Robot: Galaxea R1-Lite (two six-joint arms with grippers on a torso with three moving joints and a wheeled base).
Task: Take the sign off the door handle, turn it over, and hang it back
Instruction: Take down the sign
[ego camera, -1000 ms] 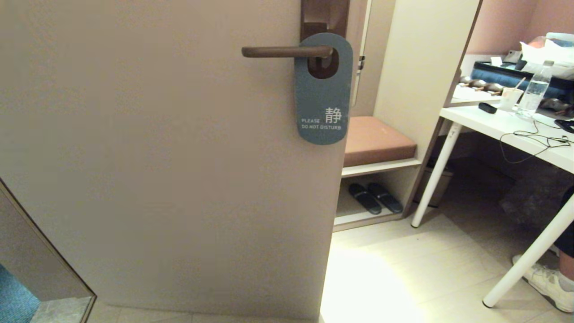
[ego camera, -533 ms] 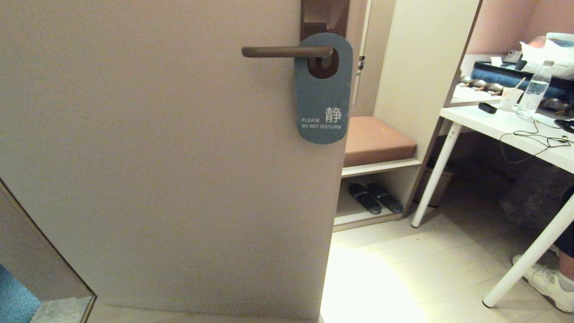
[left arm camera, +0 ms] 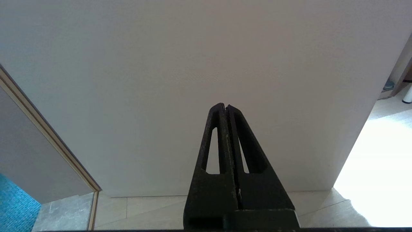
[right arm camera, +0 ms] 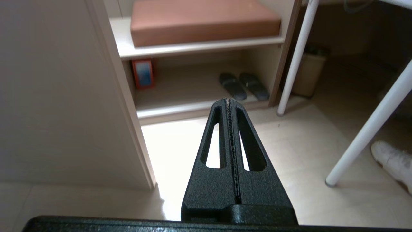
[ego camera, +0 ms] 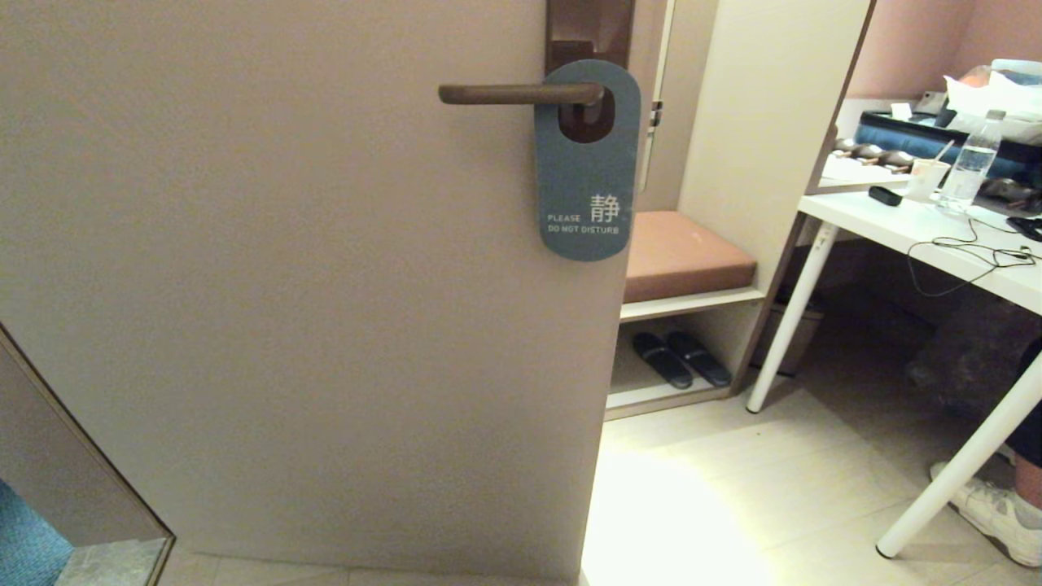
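Note:
The blue-grey sign [ego camera: 588, 183] hangs by its round hole on the dark-brown door handle [ego camera: 513, 94], its "PLEASE DO NOT DISTURB" face outward. The handle sits on a brown backplate [ego camera: 588, 28] near the door's right edge. Neither arm shows in the head view. My left gripper [left arm camera: 225, 106] is shut and empty, low down, facing the plain door face. My right gripper [right arm camera: 227, 101] is shut and empty, low down, pointing toward the shelf unit past the door's edge. The sign and handle are out of both wrist views.
The beige door [ego camera: 285, 285] fills the left. Right of it stand a shelf unit with a brown cushion [ego camera: 684, 254] and dark slippers [ego camera: 680, 358]. A white table [ego camera: 936, 236] with a bottle, cup and cables stands far right, a person's white shoe [ego camera: 997, 513] beside its leg.

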